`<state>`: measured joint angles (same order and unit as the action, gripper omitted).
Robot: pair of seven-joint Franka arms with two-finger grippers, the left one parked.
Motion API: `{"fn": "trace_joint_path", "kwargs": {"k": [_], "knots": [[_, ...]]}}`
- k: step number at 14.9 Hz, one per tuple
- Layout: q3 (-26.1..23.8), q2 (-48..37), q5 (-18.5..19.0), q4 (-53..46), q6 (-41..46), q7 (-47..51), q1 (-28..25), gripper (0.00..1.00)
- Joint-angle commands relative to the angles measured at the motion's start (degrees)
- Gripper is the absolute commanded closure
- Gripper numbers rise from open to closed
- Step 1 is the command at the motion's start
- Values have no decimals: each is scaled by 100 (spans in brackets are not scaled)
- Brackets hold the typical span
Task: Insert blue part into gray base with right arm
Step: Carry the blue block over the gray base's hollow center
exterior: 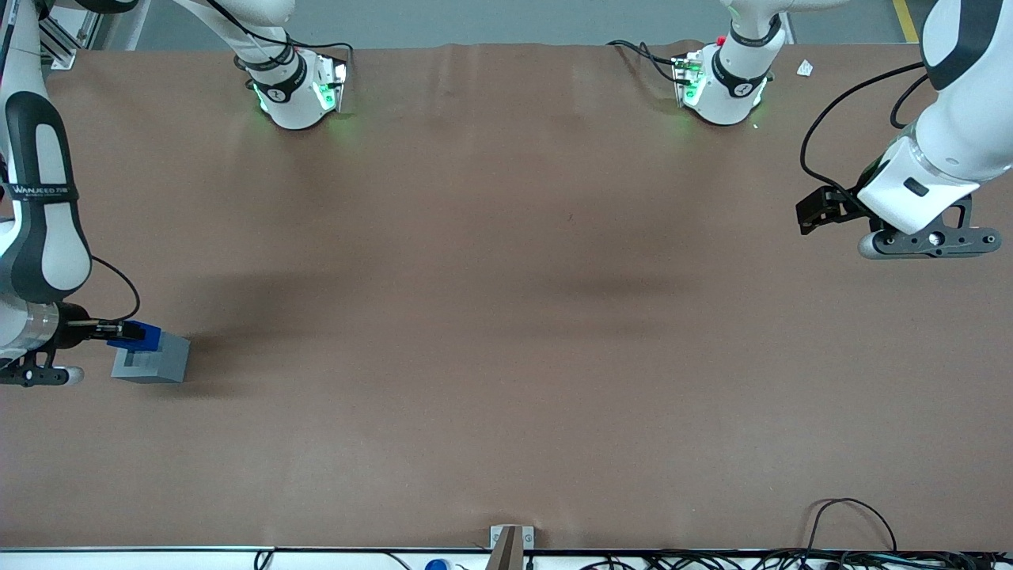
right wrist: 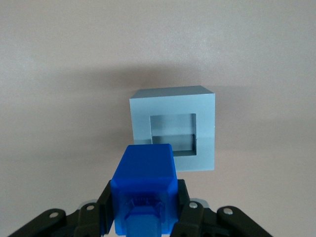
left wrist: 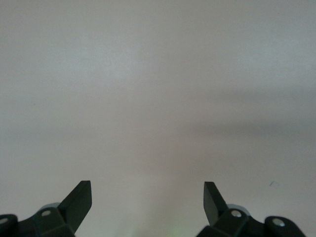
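The gripper [right wrist: 143, 217] is clamped on the blue part [right wrist: 144, 190], holding it just above the gray base [right wrist: 174, 129] at the working arm's end of the brown worktop [exterior: 506, 317]. The blue part overlaps one edge of the base, not yet in the square recess [right wrist: 172, 132].

Front view: right arm [exterior: 36, 229] cut off by the frame edge; gripper [exterior: 119, 332] partly hidden by the blue part [exterior: 136, 336], fingertips not visible. Part overlaps the base [exterior: 154, 360], hiding part of its recess; contact between part and base cannot be told. Wrist view: part [right wrist: 143, 190] cut off at the frame edge, covers one corner of the base [right wrist: 174, 127]; fingers [right wrist: 190, 217] only partly shown.
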<state>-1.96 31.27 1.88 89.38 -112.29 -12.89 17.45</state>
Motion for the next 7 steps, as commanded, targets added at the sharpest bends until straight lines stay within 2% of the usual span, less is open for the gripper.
{"fn": "trace_joint_path", "kwargs": {"k": [1,7], "knots": [[-76,160,49,-202,23,-82,83,99],[-85,230,58,-202,-143,-195,91,99]]}}
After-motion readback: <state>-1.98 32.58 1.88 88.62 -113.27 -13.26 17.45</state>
